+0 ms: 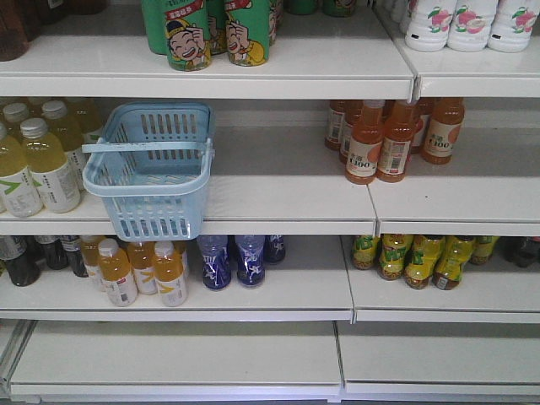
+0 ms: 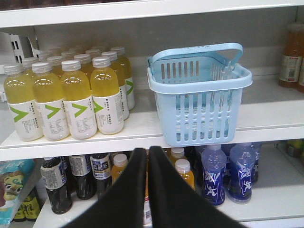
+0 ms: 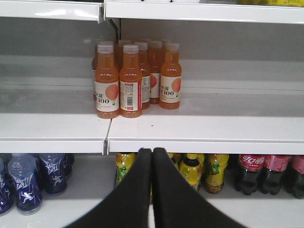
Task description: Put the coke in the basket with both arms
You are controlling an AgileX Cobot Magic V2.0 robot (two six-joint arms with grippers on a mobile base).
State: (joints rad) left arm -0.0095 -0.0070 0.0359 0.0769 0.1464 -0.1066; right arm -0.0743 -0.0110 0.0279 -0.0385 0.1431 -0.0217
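Observation:
The light blue basket (image 1: 145,191) stands on the middle shelf, overhanging its front edge, with its hoop handle lying across the top. The left wrist view shows the basket (image 2: 199,118) up and to the right of my left gripper (image 2: 147,150). That gripper is shut with nothing between its fingers and points at the lower shelf. My right gripper (image 3: 152,151) is also shut and holds nothing; it sits just below the middle shelf's front edge. Coke shows in the right wrist view. Neither arm appears in the front view.
Yellow drink bottles (image 2: 66,95) crowd the shelf left of the basket. Orange juice bottles (image 3: 128,80) stand on the right section. Below are blue bottles (image 2: 213,175), yellow-green bottles (image 3: 190,168) and dark cola bottles with red labels (image 3: 266,171). Green cans (image 1: 211,34) sit on top.

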